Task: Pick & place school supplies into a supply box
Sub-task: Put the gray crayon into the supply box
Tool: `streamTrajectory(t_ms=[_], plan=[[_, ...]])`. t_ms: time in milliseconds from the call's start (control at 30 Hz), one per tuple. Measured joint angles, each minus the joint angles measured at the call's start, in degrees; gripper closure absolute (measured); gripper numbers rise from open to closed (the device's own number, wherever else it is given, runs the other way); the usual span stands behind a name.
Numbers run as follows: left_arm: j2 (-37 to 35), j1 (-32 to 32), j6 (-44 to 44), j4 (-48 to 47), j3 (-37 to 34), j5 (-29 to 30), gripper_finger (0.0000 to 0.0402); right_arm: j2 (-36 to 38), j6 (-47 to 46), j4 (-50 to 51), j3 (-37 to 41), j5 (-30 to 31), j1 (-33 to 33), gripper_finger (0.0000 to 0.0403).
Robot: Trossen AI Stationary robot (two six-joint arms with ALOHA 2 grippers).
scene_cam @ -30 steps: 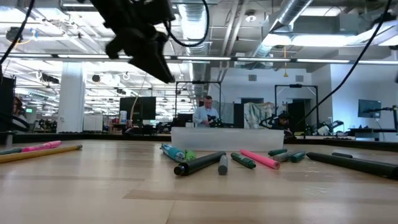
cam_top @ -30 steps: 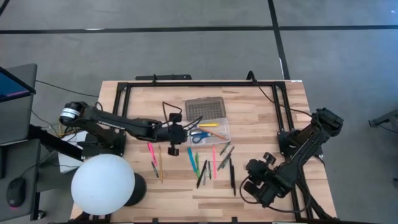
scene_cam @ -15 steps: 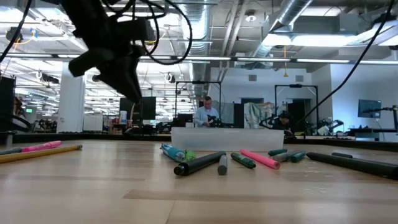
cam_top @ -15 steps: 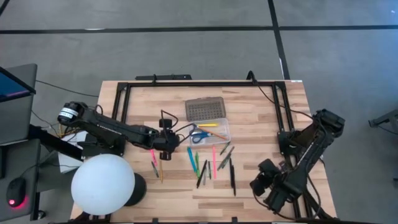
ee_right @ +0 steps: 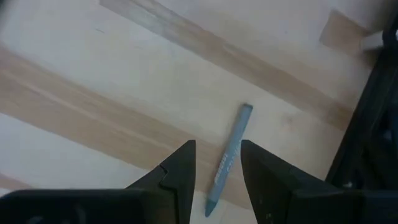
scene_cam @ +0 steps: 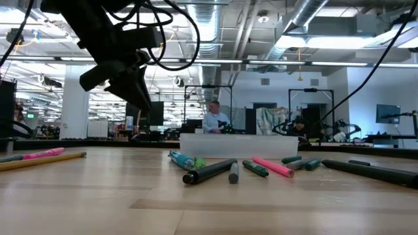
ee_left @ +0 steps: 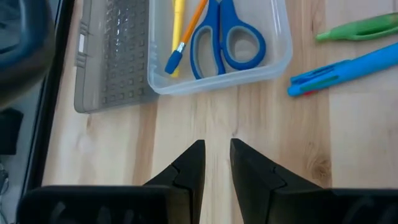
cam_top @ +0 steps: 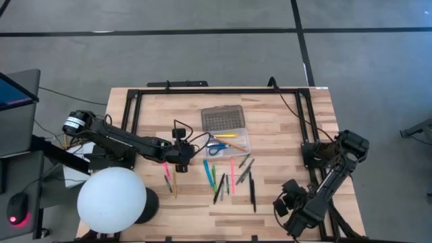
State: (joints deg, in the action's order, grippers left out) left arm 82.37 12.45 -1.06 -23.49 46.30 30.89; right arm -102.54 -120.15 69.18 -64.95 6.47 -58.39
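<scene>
From above, the pale wooden table [cam_top: 283, 125] shows plank grain, with a black metal frame along its edges. The supply box [cam_top: 228, 140] lies near the middle: a clear plastic tray with its grey, grid-textured lid [cam_top: 221, 119] folded open flat behind it. Inside the tray lie blue-handled scissors [cam_top: 216, 147] and a yellow pencil [cam_top: 226, 136]. In front of the box thin pens [cam_top: 229, 177] are scattered on the wood in pink, green, blue and black. The left gripper [cam_top: 179, 159] hangs between the box and a pink pen [cam_top: 165, 169] lying beside it. The right gripper [cam_top: 289, 208] waits near the table's front right corner. A big smooth white ball [cam_top: 111, 197] stands at the front left.

From table height, the left gripper [scene_cam: 134, 91] hangs dark and angular well clear of the wood. The box [scene_cam: 238, 145] reads as a low translucent strip, with round-barrelled markers [scene_cam: 212, 171] lying in front of it.

The left wrist camera shows two dark wedge-shaped fingers [ee_left: 189, 168] with a narrow gap between them and nothing in it, pointing toward the tray's rounded wall [ee_left: 217, 81], where the scissors' looped handles [ee_left: 227, 43] rest.

The right wrist camera shows its fingers [ee_right: 180, 168] standing apart, empty, above bare wood and a slim grey-blue crayon [ee_right: 230, 158].
</scene>
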Motion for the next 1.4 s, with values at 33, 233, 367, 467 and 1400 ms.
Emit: streamTrajectory(t_ms=[33, 233, 367, 467, 1400], plan=[[0.0, 0.0, 0.0, 0.2, 0.0, 0.0, 0.033, 0.0, -0.8, -0.1, 0.0, 0.0, -0.1, 0.0285], [0.0, 0.0, -0.5, 0.7, 0.0, 0.0, 0.033, -0.1, -2.7, -0.4, 0.0, -1.4, -0.9, 0.0285], [0.0, 0.0, -1.2, 0.7, 0.0, 0.0, 0.033, -2.3, -2.9, -0.9, 0.0, -3.0, -1.5, 0.0285], [0.0, 0.0, -1.1, 0.7, 0.0, 0.0, 0.033, -3.7, -3.0, -1.7, 0.0, -3.6, -2.0, 0.0285], [0.0, 0.2, -1.1, 3.8, 0.0, -1.0, 0.033, -7.3, -3.0, -2.2, 0.0, -2.0, -3.8, 0.0285]])
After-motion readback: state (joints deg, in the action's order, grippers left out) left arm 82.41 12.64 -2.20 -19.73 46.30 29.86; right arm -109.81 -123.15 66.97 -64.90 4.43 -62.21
